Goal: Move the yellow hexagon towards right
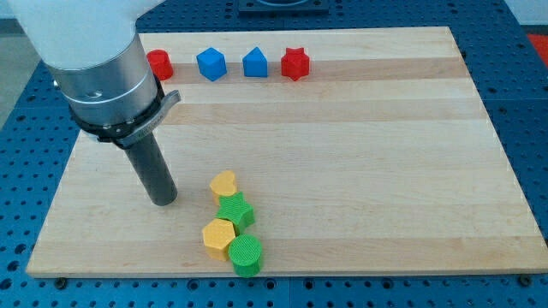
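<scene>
My tip (163, 201), a bare rod without jaws, stood left of the yellow hexagon (218, 237); bare board (385, 171) lay open rightward, its bottom edge near.

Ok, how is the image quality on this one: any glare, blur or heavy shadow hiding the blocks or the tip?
Camera view: lighting is even and soft, with only a faint sheen across the wooden board; the yellow hexagon and its neighbours are sharp, with small shadows; my tip is clearly visible, at the view's left of the cluster; the large arm housing blocks the top-left corner and partly hides the red block.
</scene>
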